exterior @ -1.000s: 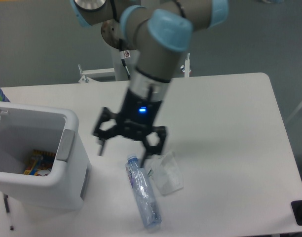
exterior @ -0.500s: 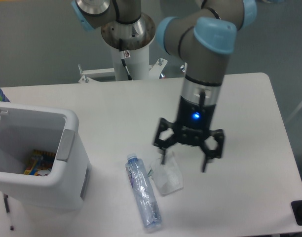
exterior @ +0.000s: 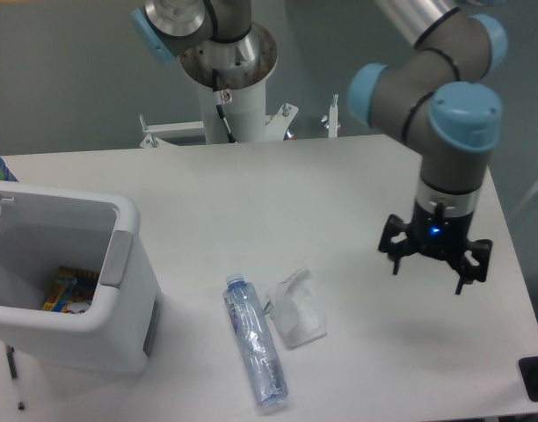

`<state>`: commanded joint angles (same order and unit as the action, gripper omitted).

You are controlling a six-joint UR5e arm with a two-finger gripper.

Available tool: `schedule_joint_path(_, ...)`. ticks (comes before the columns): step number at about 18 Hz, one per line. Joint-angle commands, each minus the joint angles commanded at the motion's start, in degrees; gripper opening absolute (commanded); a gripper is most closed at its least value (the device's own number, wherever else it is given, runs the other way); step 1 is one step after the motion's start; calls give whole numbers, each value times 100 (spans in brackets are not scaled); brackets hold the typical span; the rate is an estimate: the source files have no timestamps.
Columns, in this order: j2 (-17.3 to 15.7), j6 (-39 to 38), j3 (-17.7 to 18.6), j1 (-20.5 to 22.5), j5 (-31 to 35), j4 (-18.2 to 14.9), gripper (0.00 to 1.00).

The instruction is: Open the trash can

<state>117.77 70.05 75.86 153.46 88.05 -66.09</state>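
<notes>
Since the earlier frame our gripper point(exterior: 434, 263), jaws spread and empty, swings right, away from the trash can point(exterior: 67, 280); lid apparently open, task near-complete, only retreat remaining.

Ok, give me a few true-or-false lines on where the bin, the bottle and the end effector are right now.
1. The large white boxy plastic trash can is open at the top, with colourful items inside. True.
2. The end effector is clamped on the clear plastic bottle. False: it hangs open and empty over the right side of the white table, far from the bottle.
3. The bottle lies on its side on the table. True.
4. The crumpled clear plastic wrapper is inside the trash can. False: it lies on the table, just right of the bottle.
5. The grey push tab sits on the trash can's right rim. True.
</notes>
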Motion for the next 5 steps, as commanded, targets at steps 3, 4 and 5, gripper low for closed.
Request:
schedule_joint_path(3, 53, 26, -97, -184, 352, -212, 100)
schedule_joint_path(4, 44, 26, -71, -246, 397, -203, 100)
schedule_joint_path(5, 36, 26, -36, -264, 406, -177, 100)
